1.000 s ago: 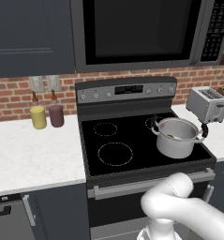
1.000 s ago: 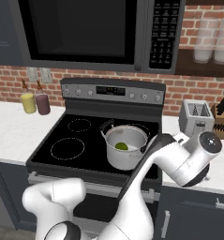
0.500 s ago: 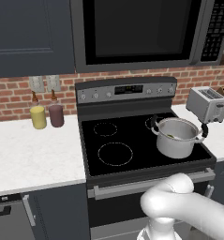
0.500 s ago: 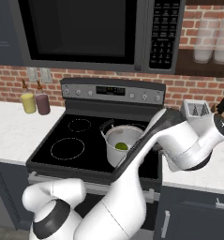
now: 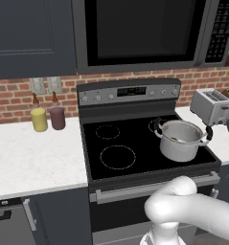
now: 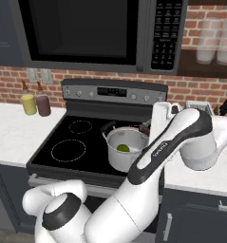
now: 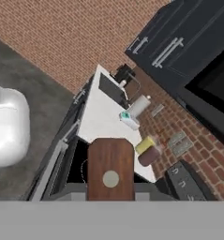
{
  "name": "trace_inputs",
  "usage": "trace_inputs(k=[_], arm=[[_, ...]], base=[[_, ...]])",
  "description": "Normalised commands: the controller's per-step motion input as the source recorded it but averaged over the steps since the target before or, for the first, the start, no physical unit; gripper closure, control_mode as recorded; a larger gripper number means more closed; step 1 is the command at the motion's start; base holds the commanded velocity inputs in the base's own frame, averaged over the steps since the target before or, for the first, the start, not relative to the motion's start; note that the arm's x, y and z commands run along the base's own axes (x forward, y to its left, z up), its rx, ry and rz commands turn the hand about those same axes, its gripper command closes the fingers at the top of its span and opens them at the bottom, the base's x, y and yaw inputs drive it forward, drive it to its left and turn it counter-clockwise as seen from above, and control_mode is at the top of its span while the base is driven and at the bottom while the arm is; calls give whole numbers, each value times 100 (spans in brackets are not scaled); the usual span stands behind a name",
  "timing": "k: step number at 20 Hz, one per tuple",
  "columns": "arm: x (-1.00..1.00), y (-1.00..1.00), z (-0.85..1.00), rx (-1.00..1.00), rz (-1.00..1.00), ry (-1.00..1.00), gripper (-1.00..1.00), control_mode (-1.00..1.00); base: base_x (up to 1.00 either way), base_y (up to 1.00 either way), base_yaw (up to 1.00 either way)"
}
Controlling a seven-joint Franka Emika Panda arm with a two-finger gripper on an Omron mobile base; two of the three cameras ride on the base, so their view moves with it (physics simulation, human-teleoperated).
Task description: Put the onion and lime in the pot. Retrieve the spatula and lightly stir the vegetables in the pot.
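On the black stove [image 5: 135, 143]: one pot [image 6: 127, 148], one lime [image 6: 123, 148] inside; gripper holding a brown wooden utensil

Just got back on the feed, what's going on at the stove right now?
The pot sits on the front right burner of the stove with the lime inside; I can't make out the onion. The arm is bent across to the right of the pot, jaws closed on a utensil. A brown wooden piece sits right in front of the hand camera, the held utensil. No stirring is under way.
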Motion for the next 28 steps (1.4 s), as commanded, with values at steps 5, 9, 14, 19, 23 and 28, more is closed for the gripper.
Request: trace_inputs(k=[5, 9, 14, 19, 23, 28], arm=[[0, 72, 11, 50, -26, 28, 100, -100], [23, 60, 0, 20, -45, 38, 100, -100], [34, 18, 0, 11, -47, 26, 100, -100], [6, 0, 9, 18, -41, 14, 100, -100], [0, 0, 24, 31, -36, 12, 100, -100], [2, 4, 13, 20, -24, 0, 100, -100]], base=[[0, 0, 0], [0, 0, 0], [0, 0, 0], [0, 0, 0], [0, 0, 0], [0, 0, 0]])
